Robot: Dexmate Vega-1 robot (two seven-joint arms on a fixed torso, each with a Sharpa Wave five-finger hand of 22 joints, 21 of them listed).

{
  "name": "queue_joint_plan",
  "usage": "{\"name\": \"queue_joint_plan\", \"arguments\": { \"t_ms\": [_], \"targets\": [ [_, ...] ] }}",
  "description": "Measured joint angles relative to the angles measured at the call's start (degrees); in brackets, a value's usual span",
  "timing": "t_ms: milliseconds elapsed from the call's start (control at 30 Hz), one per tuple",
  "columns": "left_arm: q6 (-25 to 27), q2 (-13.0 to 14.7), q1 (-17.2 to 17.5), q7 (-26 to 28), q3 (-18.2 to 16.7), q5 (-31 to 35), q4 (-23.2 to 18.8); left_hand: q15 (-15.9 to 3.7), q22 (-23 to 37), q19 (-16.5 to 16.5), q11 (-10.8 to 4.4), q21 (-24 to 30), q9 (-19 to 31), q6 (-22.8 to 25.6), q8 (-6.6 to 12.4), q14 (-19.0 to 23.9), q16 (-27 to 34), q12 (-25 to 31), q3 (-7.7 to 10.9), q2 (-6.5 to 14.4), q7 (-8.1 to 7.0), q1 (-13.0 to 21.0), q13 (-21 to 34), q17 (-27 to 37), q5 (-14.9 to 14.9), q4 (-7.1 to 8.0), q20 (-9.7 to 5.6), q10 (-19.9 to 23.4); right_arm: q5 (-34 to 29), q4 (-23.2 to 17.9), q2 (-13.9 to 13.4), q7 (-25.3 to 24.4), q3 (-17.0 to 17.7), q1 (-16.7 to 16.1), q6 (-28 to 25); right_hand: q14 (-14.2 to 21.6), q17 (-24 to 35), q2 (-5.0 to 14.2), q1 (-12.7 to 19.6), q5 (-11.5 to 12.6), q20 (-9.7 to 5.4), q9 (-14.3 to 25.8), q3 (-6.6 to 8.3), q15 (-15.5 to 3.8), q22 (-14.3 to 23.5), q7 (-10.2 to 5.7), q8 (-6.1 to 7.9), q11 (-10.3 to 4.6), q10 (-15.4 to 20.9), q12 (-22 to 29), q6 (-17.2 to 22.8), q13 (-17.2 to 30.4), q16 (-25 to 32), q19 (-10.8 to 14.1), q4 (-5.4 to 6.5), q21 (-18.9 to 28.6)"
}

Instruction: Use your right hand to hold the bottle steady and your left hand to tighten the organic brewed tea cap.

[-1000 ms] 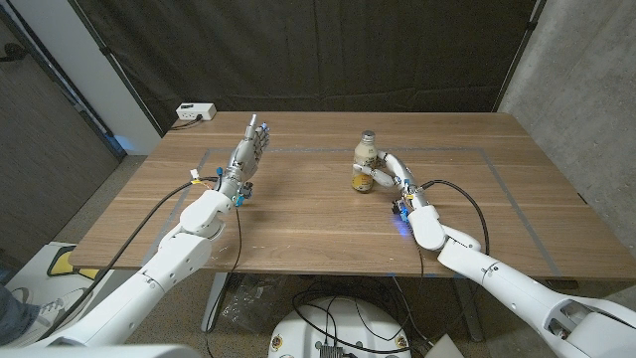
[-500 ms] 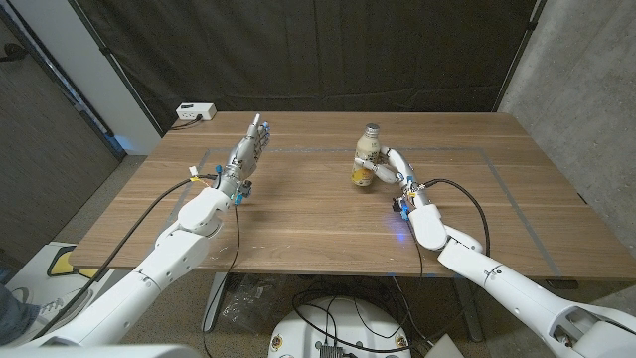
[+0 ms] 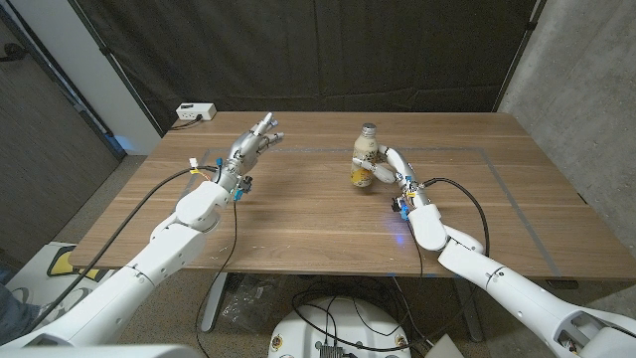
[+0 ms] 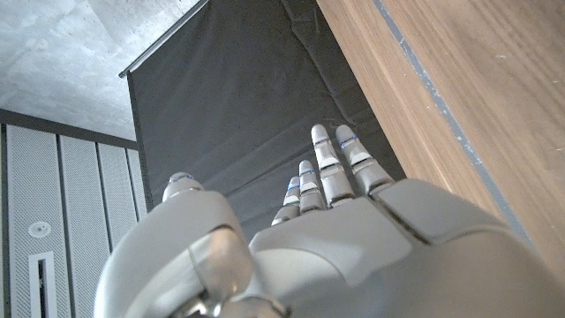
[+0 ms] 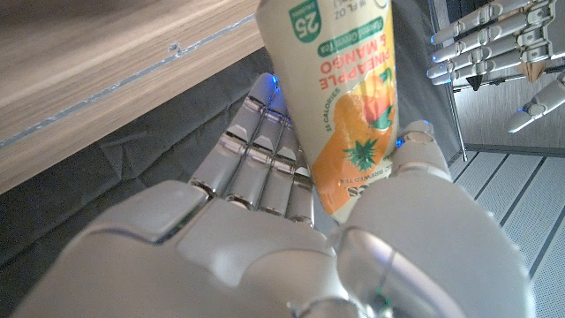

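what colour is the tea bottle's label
Cream at one end, orange at the other, with green and red print; clearest on the tea bottle in the right wrist view.

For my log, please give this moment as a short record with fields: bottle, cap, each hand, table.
bottle: upright on the table, yellow label
cap: on the bottle, metal, untouched
right hand: grips the bottle low, fingers around the label
left hand: raised over the table, fingers spread, holds nothing, apart from the bottle
white box: far left corner of the table

We see even, soft overhead light w/ faint shadows on the worktop (image 3: pixel 318 214); wrist views sharp, slight edge distortion.
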Motion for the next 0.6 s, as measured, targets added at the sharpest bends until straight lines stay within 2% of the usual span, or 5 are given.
{"name": "queue_joint_plan", "arguments": {
  "t_ms": [167,233,333,467,600],
  "targets": [
    [-0.8,0.0,-0.2,0.5,0.3,1.5,-0.3,-2.75,0.6,7.2,-1.8,3.7,0.0,3.3,0.64,11.5,4.5,1.5,1.88,0.2,-0.59,3.5,0.4,1.2,-0.9,-1.4,-1.41,8.7,-0.5,0.0,0.2,-0.3,0.0,0.0,0.0,0.0,0.0,-0.3,0.3,0.0,0.0,0.0,0.23,0.0,0.0,-0.1,0.0,-0.3,0.3,0.0,0.5,0.0,-0.2,0.0,-0.24,0.0],
    [-2.1,-0.2,-0.4,0.6,0.6,2.7,-0.2,-2.95,0.8,8.8,-2.18,4.7,0.0,5.0,0.9,13.1,5.2,1.7,2.2,0.2,-0.89,3.5,0.6,1.4,-1.1,-1.4,-1.61,11.4,-0.7,0.3,0.4,-0.5,-0.1,0.3,0.0,0.0,0.0,-0.3,0.3,0.0,0.0,0.0,0.23,0.0,0.0,-0.11,0.0,-0.3,0.3,0.0,0.5,0.0,-0.2,0.0,-0.24,0.0],
    [-3.0,-0.5,-0.7,0.3,1.1,3.5,0.1,-1.34,0.9,5.9,-1.94,4.2,0.3,6.4,0.9,5.4,1.6,0.8,1.62,-0.4,-1.47,2.9,0.6,1.5,-1.3,0.12,-0.11,11.9,-0.8,0.6,0.5,-0.7,-0.2,0.5,0.1,0.0,0.0,-0.31,0.3,0.0,0.0,0.0,0.23,0.0,0.0,-0.17,0.0,-0.37,0.4,0.0,0.6,0.0,-0.2,0.0,-0.24,0.0],
    [-3.6,-0.6,-1.0,0.1,1.7,4.7,0.1,0.41,0.4,-5.5,-0.42,0.1,0.2,6.8,0.0,-10.1,-5.7,-2.2,-0.57,-1.6,-1.92,-1.9,0.8,0.5,-1.3,2.8,2.96,5.8,-1.1,0.9,0.7,-0.9,-0.3,0.7,0.4,0.0,0.0,-0.46,0.5,0.0,0.0,0.0,0.24,0.0,0.0,-0.31,0.0,-0.61,0.6,-0.1,0.7,0.0,-0.2,0.0,-0.23,0.0],
    [-3.6,-0.3,-1.5,-0.4,2.5,6.2,-0.4,1.03,-0.3,-14.8,0.2,-4.2,0.1,6.6,-0.43,-22.0,-8.2,-3.4,-2.51,-2.9,-2.15,-5.0,0.5,-0.4,-0.8,4.73,2.93,-1.6,-1.2,1.1,0.8,-1.0,-0.4,0.9,0.7,0.0,0.0,-0.61,0.6,0.0,0.0,0.0,0.24,0.0,0.0,-0.4,-0.01,-0.32,0.9,-0.1,0.8,0.0,-0.7,0.0,-0.22,0.0]
  ]
}}
